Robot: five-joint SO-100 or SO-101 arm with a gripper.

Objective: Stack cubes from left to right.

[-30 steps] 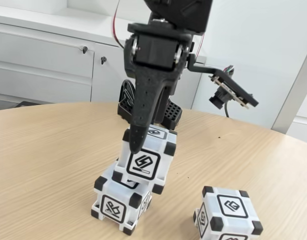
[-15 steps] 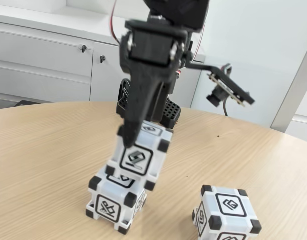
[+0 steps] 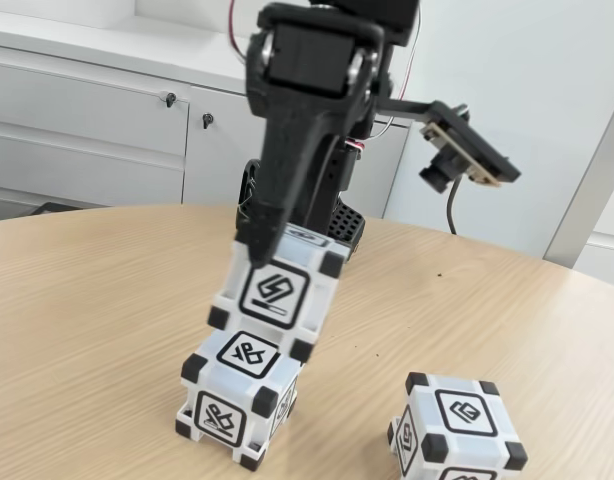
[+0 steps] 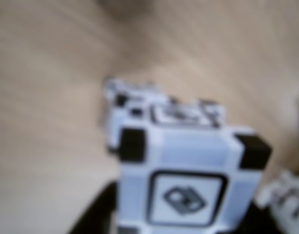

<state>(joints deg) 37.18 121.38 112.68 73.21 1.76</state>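
Observation:
My gripper (image 3: 287, 252) is shut on a white cube (image 3: 277, 296) with black corners, held tilted. It hangs just over a second cube (image 3: 235, 402) that stands on the table; I cannot tell whether they touch. The black front finger (image 3: 272, 190) runs down to the held cube's upper left edge, and the other finger is hidden behind it. A third cube (image 3: 457, 425) sits on the table at the lower right. In the wrist view the held cube (image 4: 188, 180) is close and blurred, with the second cube (image 4: 140, 105) beyond it and the third cube (image 4: 286, 195) at the right edge.
The round wooden table (image 3: 97, 300) has bare room on the left and far right. The arm's black base (image 3: 342, 225) stands behind the cubes. White cabinets (image 3: 97, 130) line the back wall.
The held cube has risen and shifted a little left, uncovering the top glyph of the cube below. That lower cube slid slightly left. The third cube stayed put.

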